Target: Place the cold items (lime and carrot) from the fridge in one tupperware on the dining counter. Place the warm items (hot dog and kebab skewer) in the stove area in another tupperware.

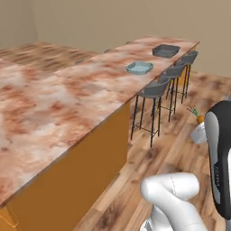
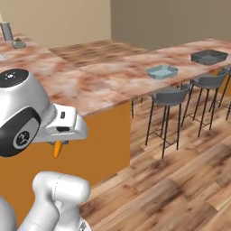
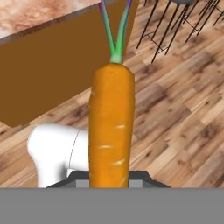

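My gripper is shut on an orange carrot with green stalks, which stands up the middle of the hand view above the wooden floor. From the left base, the carrot's top pokes out beside the hand, right of the stools. From the right base, its orange tip hangs below the white hand. Two tupperwares sit on the dining counter: a light blue one and, farther along, a dark grey one. Both look empty.
Dark bar stools line the counter's side over the wooden floor. The counter's orange side panel is close in front of the arm. Small items stand at the counter's far left corner.
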### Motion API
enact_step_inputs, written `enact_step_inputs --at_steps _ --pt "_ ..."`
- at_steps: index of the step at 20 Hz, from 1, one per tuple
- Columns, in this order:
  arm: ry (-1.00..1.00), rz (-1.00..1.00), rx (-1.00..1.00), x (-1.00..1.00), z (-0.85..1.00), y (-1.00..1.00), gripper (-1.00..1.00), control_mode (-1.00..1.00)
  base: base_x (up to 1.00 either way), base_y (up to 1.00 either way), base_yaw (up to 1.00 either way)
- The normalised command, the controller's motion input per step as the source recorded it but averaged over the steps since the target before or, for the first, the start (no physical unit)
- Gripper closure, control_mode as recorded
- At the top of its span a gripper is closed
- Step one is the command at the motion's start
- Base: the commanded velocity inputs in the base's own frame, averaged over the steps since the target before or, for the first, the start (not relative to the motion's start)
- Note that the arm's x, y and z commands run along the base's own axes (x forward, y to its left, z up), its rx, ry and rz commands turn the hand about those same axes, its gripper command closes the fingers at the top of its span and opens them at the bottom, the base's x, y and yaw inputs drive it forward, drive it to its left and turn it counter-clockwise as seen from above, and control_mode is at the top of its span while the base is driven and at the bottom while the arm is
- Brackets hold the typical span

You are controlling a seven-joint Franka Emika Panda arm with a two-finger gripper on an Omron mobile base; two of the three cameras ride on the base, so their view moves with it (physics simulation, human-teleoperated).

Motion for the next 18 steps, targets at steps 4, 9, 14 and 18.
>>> enact_step_inputs --at_steps 4,9,14,18 --pt "0.0 0.0 0.0 0.0 0.0 0.0 1.0 1.0 0.36 -1.0 0.21" --pt "0.0 0.0 0.0 0.0 0.0 0.0 1.0 1.0 0.46 -1.0 0.26" --pt "0.0 0.0 0.0 0.0 0.0 0.0 1.0 1.0 0.57 -1.0 0.33" --pt "0.0 0.0 0.0 0.0 0.0 0.0 1.0 1.0 0.57 -1.0 0.33"
